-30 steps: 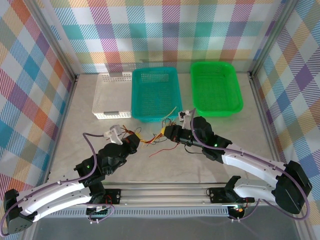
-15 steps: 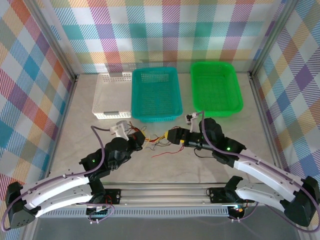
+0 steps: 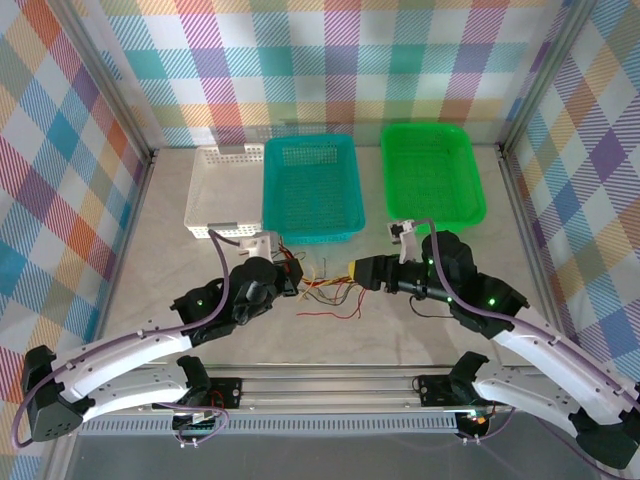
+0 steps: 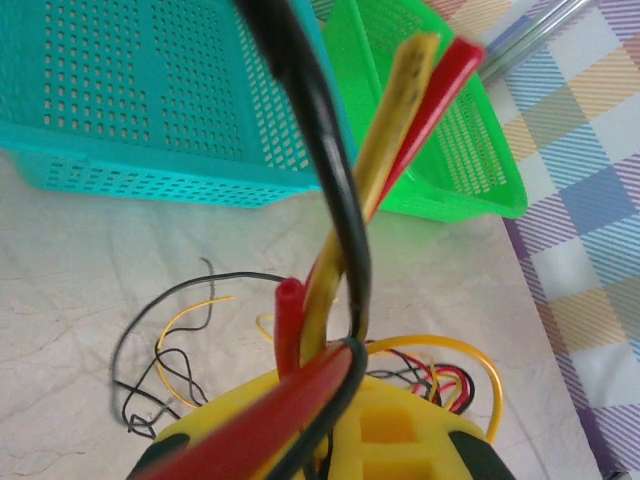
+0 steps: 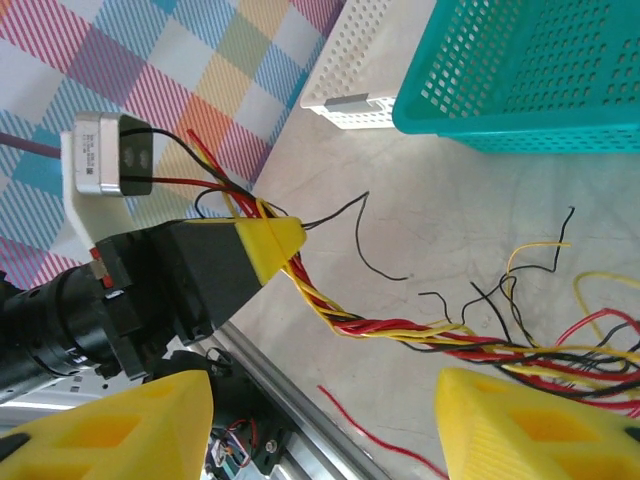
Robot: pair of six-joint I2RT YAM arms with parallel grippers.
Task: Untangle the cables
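Observation:
The cables [image 3: 325, 290] are thin red, yellow and black wires lying tangled on the table in front of the teal basket [image 3: 310, 238]. My left gripper [image 3: 288, 280] is shut on one end of the bunch. In the left wrist view the held cables [image 4: 340, 220] rise close to the lens out of the left gripper [image 4: 330, 400]. In the right wrist view a twisted strand of cables [image 5: 400, 328] runs from the left gripper's fingertips [image 5: 272, 245] toward the right. My right gripper [image 3: 356, 270] stands open, and its spread jaws [image 5: 320, 425] hold nothing.
A green basket [image 3: 435, 228] sits at the back right and a white basket [image 3: 225, 190] at the back left, beside the teal one. A loose red wire [image 3: 335, 317] lies nearer the front rail [image 3: 320, 380]. Checked walls close in both sides.
My right gripper has opened, let go of the cables and drawn back to the right. My left gripper has carried its end of the bunch forward and right, toward the teal basket.

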